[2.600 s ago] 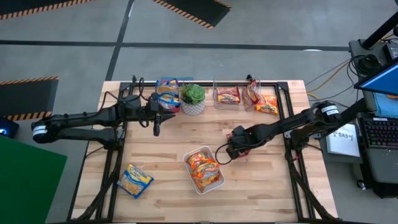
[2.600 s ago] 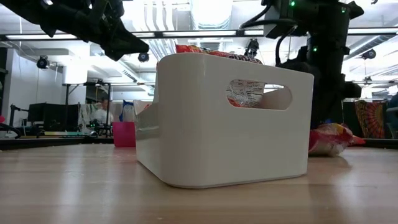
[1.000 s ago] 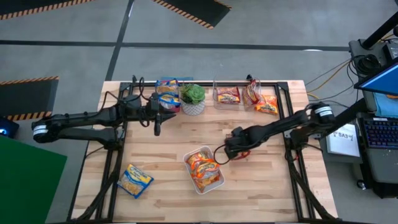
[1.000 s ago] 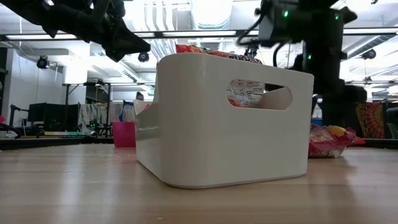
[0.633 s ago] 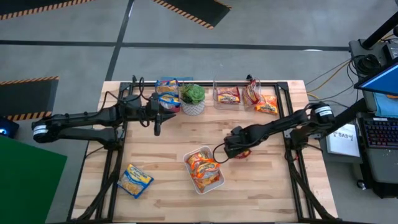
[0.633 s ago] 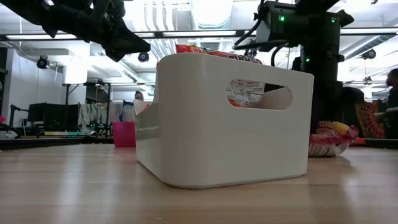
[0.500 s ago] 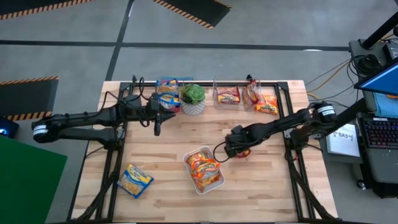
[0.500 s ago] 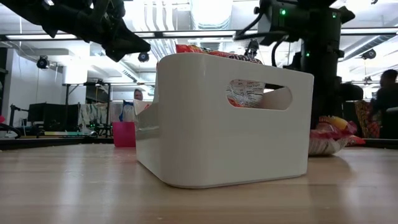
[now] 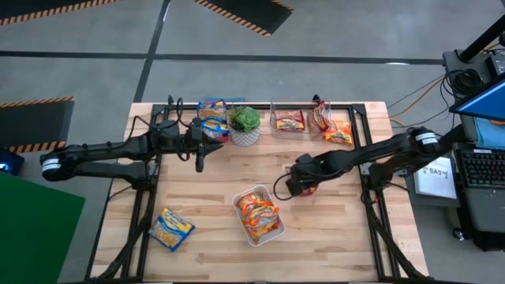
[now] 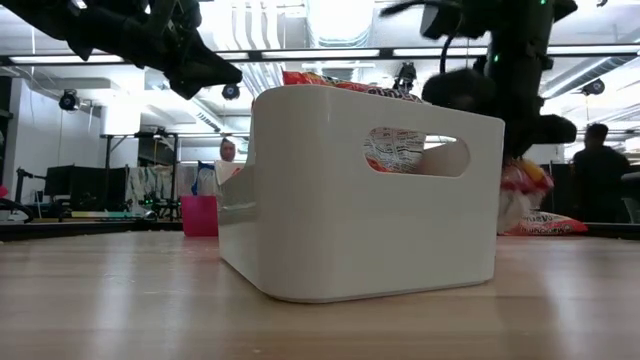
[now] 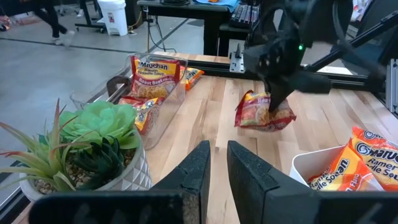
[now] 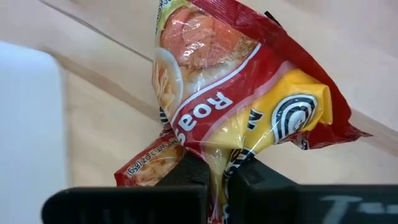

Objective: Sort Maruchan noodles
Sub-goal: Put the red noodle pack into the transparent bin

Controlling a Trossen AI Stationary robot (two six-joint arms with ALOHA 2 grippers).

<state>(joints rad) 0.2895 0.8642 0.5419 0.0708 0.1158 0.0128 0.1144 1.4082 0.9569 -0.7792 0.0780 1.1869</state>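
My right gripper [image 9: 303, 186] is shut on a red-edged Maruchan packet [image 10: 519, 194], held above the table right of the white bin [image 9: 272, 229]. That bin holds several orange-edged packets [image 9: 256, 211]. A blue-edged packet [image 9: 171, 229] lies flat near the front left. Blue-edged packets [image 9: 211, 118] fill a bin at the far edge, and red ones [image 9: 289, 121] stand in a clear bin. More packets [image 9: 339, 132] lie at the far right. My left gripper [image 9: 199, 162] hovers shut and empty near the plant [image 9: 245, 122]. My right gripper pinches the red-edged packet between its two fingers at one edge [image 12: 219, 157], coming from above and pointing down. The packet [image 11: 263, 112] is lifted clear of the table and hangs tilted below the fingers.
The white bin [image 10: 330, 200] stands mid-table, just left of the held packet. The potted plant [image 11: 93, 140] and the clear bin [image 11: 155, 93] line the far edge. Bare wood [image 9: 331, 229] lies right of the white bin. People [image 10: 597, 180] are in the room behind.
My right gripper, shut on the red-edged packet that lay on the table, has risen and shifted slightly toward the far right. The packet has come off the wood and now hangs clear below the fingers.
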